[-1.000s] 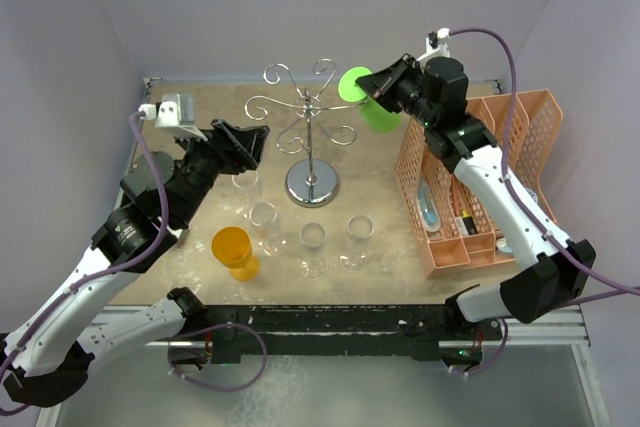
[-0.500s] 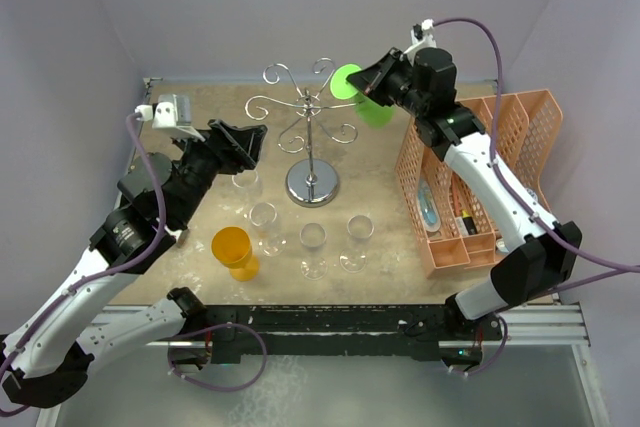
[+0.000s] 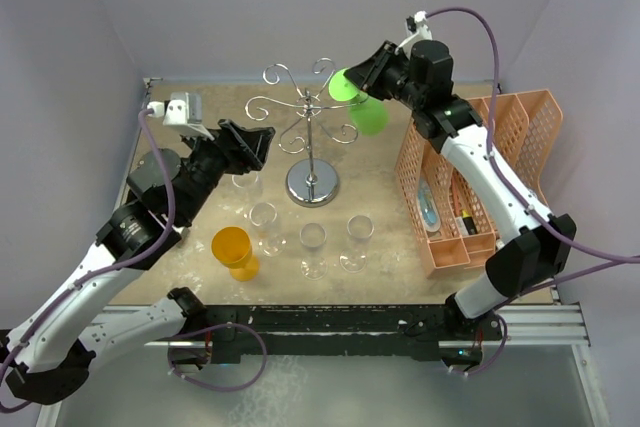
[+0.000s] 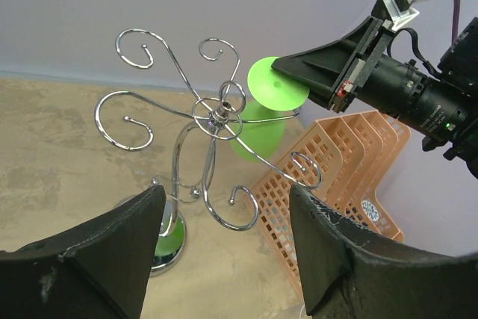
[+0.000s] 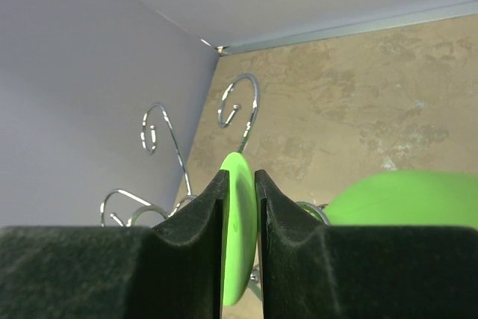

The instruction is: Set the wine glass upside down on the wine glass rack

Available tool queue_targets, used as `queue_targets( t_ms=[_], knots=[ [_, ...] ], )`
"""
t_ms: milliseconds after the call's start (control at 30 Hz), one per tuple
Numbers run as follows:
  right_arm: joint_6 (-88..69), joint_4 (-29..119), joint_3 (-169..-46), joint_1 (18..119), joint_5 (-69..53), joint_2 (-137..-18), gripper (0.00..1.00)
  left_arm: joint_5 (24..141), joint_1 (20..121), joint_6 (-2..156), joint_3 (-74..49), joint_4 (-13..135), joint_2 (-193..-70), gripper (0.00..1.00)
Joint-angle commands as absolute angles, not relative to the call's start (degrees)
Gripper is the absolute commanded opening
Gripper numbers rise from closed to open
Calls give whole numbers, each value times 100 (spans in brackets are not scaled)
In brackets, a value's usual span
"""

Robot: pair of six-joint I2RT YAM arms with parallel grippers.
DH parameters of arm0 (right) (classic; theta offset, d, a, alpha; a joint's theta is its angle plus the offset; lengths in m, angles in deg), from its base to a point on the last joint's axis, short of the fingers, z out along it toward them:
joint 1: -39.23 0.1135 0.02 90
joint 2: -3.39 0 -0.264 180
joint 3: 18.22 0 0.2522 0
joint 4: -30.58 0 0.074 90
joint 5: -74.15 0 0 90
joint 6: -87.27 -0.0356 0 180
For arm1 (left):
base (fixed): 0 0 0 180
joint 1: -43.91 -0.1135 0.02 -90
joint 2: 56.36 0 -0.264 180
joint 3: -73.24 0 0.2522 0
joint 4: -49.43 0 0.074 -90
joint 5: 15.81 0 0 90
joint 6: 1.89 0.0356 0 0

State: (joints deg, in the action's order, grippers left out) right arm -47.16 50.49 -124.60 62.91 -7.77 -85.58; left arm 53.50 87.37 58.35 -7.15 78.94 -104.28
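Green wine glass [image 3: 368,115]: foot being let go by right gripper [image 5: 239,178]; on an arm of the wine glass rack [image 3: 310,125]
Left gripper [image 4: 224,201]: spread, empty

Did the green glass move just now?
Yes. In the top view the green wine glass has shifted left, closer to the wine glass rack.

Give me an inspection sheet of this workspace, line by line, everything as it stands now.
Surface: mottled beige table, worn patches.
Job's things: green wine glass tilted on an arm of the wine glass rack, being released.
Clutter: four clear glasses, an orange glass, an orange organiser holding small items.
Grippers: right gripper opening around the glass's foot, letting it go; left gripper open, empty.
Cables: purple cables loop off both wrists; no snag seen.
Surroundings: lavender walls; nothing else seen.
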Motion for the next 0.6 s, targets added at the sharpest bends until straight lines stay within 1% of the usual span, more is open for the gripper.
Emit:
queue_targets(
  t_ms=[0,100,133,233,433,567],
  knots=[
    [-4449,5003,-12699,6288,-783,-8597,22,5539,8723,5920,-882,7669,-10459,65],
    [-4378,5026,-12703,6292,-838,-8625,22,5513,8720,5899,-861,7664,-10451,65],
    [-4360,5035,-12712,6288,-872,-8626,24,5507,8715,5900,-862,7664,-10446,65],
    [-4250,5042,-12780,6287,-812,-8676,34,5417,8716,5895,-871,7693,-10448,65],
    [-4091,5215,-13091,6278,-913,-8905,39,5207,8717,5827,-829,7738,-10358,65],
    [-4010,5176,-13125,6270,-989,-8904,48,5179,8715,5794,-867,7847,-10327,65]
  ],
)
